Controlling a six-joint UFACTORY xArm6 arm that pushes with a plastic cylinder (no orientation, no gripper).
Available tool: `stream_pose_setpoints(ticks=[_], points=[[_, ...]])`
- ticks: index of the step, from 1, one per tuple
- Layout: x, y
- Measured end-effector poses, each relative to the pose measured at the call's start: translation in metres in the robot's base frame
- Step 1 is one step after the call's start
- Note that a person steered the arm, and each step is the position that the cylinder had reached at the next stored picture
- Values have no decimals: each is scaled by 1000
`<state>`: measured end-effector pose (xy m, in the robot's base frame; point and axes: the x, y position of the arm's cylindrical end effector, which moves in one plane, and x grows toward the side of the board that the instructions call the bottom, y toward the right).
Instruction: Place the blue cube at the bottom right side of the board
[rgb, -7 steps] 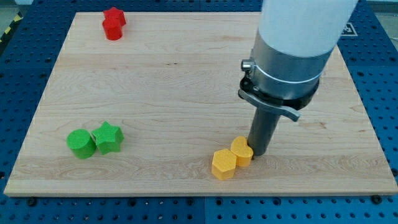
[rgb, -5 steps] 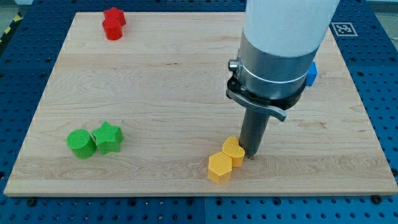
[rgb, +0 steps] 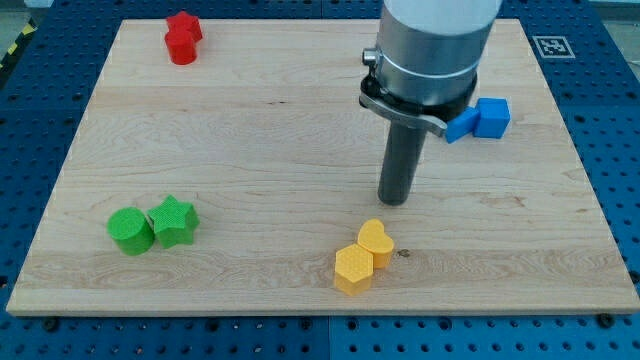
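One matte blue cube (rgb: 491, 117) sits right of my fingerless tip (rgb: 394, 199).

Wooden board (rgb: 250, 140) on a blue perforated table (rgb: 30, 120).
On it: 2 red blocks (rgb: 182, 38) top left, green cylinder (rgb: 130, 231) touching green star (rgb: 174, 221), 2 touching yellow blocks (rgb: 364, 256), blue cube (rgb: 491, 117) beside another blue block (rgb: 461, 125).
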<state>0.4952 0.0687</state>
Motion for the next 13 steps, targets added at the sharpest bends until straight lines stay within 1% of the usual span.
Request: stream_pose_setpoints(ticks=[1, 2, 3, 4, 5, 9, 12, 13], points=[[-73, -7], [-156, -6], [-192, 60], [-168, 135], [-128, 151], [-99, 148], [-95, 145], [-96, 126]])
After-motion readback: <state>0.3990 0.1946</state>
